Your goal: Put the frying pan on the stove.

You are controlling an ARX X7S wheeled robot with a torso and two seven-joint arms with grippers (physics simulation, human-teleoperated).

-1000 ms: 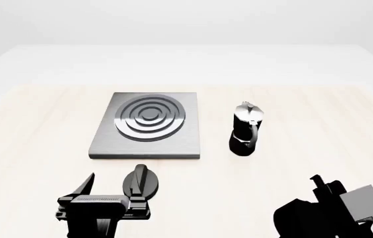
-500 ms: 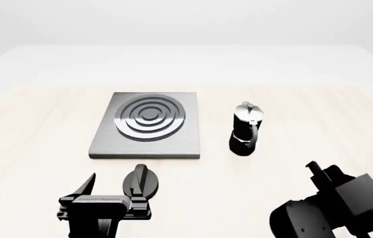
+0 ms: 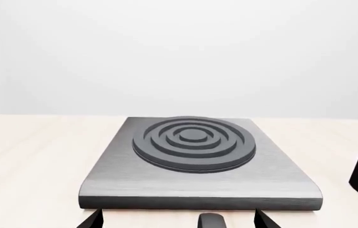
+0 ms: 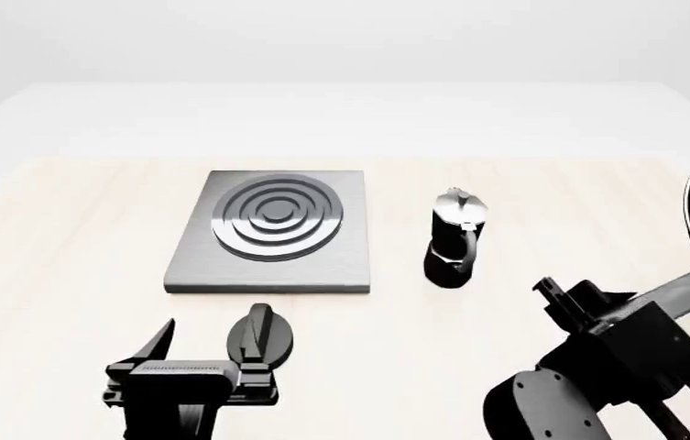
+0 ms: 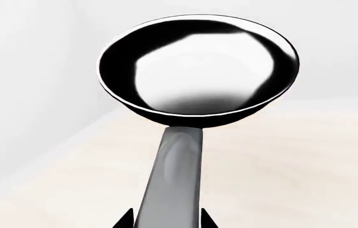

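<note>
Above the table, right claw (image 5: 165,223) around frying pan (image 5: 198,66) handle.

The stove (image 4: 274,240) has nothing on its rings, and the space above it is open. A moka pot (image 4: 454,240) stands upright just to its right, and a black knob (image 4: 261,335) lies on the table (image 4: 63,266) near its front edge.
</note>
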